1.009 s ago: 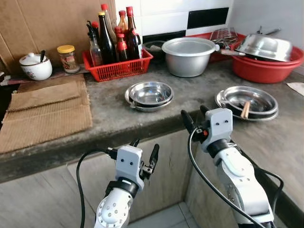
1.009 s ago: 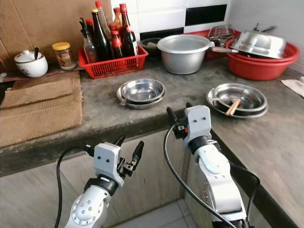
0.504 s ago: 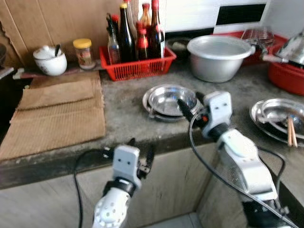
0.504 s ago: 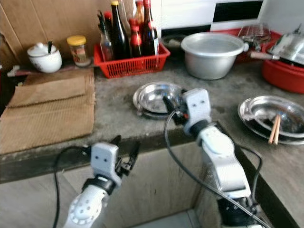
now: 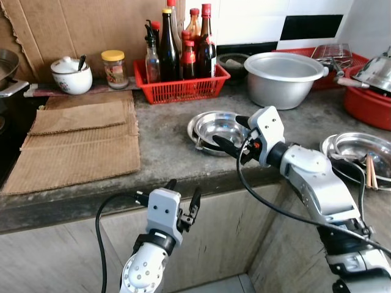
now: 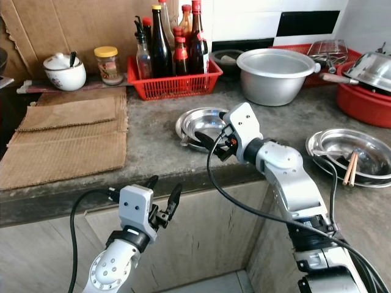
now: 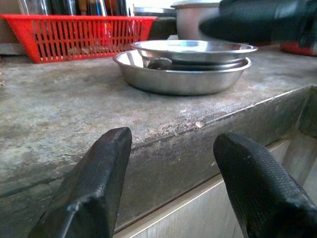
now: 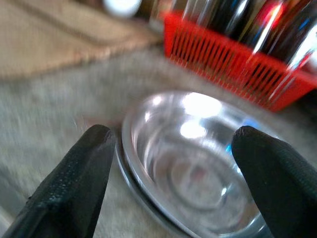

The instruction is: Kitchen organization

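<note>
- The right gripper hangs over the near rim of the stacked steel bowls in the middle of the grey stone counter, its two black fingers spread wide and holding nothing.
- From that arm's wrist camera the fingers straddle the stack; the picture is blurred, so I can't say whether either tip touches the metal.
- The left gripper sits low, in front of the counter's edge at about seven o'clock from the bowls, fingers apart and empty.
- Its wrist view looks level across the counter edge at the stack, a smaller bowl nested in a wider one.
- At eleven o'clock from the bowls stands a red basket of dark sauce bottles.
- At one o'clock sits a big aluminium pot.
- At three o'clock, well apart, a second steel dish carries a pair of chopsticks.
- Far right, a red basin holds a steel lid.
- At nine o'clock, folded brown cardboard covers the counter; behind it are a white lidded pot and a yellow-capped jar.
</note>
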Robot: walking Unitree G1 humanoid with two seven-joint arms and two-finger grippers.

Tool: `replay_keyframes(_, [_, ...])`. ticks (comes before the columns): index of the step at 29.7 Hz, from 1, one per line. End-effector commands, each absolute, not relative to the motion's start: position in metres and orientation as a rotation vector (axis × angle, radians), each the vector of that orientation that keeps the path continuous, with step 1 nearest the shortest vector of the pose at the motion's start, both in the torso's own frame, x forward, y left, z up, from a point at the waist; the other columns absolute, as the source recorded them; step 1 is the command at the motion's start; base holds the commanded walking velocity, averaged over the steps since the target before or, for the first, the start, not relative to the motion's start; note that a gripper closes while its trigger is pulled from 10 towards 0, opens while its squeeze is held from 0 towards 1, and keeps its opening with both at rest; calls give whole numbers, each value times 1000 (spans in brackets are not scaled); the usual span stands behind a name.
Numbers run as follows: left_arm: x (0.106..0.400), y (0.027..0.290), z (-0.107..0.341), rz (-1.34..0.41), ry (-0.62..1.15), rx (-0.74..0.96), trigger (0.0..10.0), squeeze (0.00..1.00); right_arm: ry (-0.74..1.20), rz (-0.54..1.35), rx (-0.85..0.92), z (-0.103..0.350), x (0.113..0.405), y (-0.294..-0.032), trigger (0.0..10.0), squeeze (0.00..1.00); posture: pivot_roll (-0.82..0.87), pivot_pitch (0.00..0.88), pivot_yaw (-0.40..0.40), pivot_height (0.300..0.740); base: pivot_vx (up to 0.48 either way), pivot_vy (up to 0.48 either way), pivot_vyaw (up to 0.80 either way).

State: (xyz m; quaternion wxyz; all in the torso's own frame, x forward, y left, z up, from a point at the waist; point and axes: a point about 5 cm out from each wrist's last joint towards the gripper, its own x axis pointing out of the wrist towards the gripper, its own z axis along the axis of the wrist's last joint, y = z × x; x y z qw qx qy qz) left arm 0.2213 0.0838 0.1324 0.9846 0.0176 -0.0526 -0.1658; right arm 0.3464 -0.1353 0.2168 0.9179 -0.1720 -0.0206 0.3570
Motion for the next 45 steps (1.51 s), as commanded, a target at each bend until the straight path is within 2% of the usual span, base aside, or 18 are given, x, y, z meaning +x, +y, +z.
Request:
replay_keyframes(1, [221, 82, 133, -342, -99, 31, 10000, 0, -27, 764, -414, 222, 352, -136, 10000, 0, 62, 68, -57, 740, 0, 0, 0])
replay_keyframes(8, [221, 82, 132, -338, -91, 36, 10000, 0, 20, 806, -499, 226, 361, -137, 10000, 0, 61, 75, -59, 740, 0, 0, 0])
replay_keyframes(16, [222, 82, 133, -341, -94, 40, 10000, 0, 11, 756, -554, 235, 373, -140, 10000, 0, 60, 78, -56, 740, 0, 0, 0])
replay_keyframes(30, [223, 81, 133, -340, -96, 38, 10000, 0, -8, 788, -672, 242, 376, -136, 10000, 0, 56, 80, -56, 740, 0, 0, 0])
replay_keyframes(36, [222, 81, 133, -340, -95, 36, 10000, 0, 28, 771, -773, 242, 380, -136, 10000, 0, 56, 82, -55, 740, 0, 0, 0])
replay_keyframes(45, [223, 81, 133, -339, -98, 33, 10000, 0, 91, 757, -830, 242, 385, -138, 10000, 0, 54, 83, -58, 740, 0, 0, 0])
